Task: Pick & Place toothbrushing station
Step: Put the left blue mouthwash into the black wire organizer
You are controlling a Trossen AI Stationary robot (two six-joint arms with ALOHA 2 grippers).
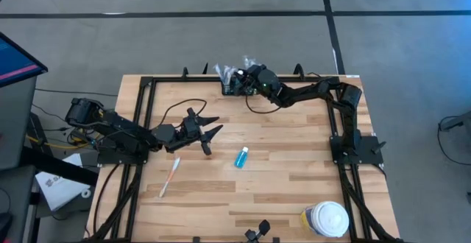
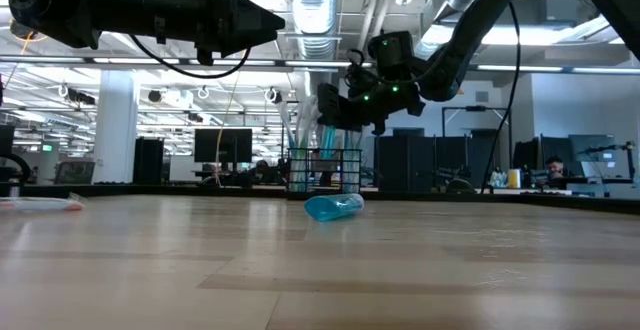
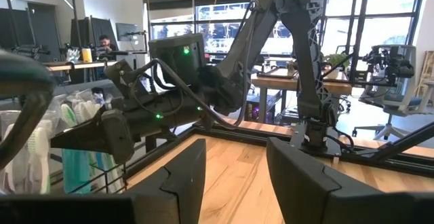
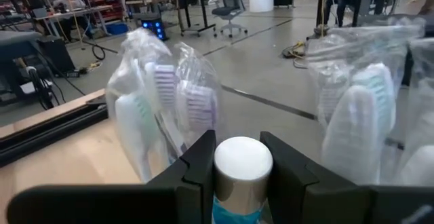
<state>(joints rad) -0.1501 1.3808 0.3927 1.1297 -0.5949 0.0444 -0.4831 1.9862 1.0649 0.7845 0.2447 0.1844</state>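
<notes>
The toothbrushing station (image 1: 234, 87) is a small black open-topped wire holder at the table's far edge, also in the low view (image 2: 322, 170). Plastic-wrapped toothbrushes (image 4: 166, 102) stand in it. My right gripper (image 1: 243, 79) is over the holder, shut on a small blue bottle with a white cap (image 4: 243, 166). A second blue bottle (image 1: 241, 157) lies on its side mid-table. A loose toothbrush (image 1: 171, 177) lies flat at the left. My left gripper (image 1: 213, 125) hovers open and empty left of centre, above the table. My right gripper pinches the small bottle between its two fingers, one on each side just below the white cap (image 4: 243, 157). The fingers come roughly level from the table's right side. The bottle stands upright, cap up. Its blue lower part (image 4: 234, 214) runs out of the wrist view.
A round white-lidded jar with a yellow label (image 1: 327, 219) stands at the near right corner. A black frame rail (image 1: 184, 81) runs around the tabletop edges. Bare wood (image 1: 294, 169) lies between the lying bottle and the jar.
</notes>
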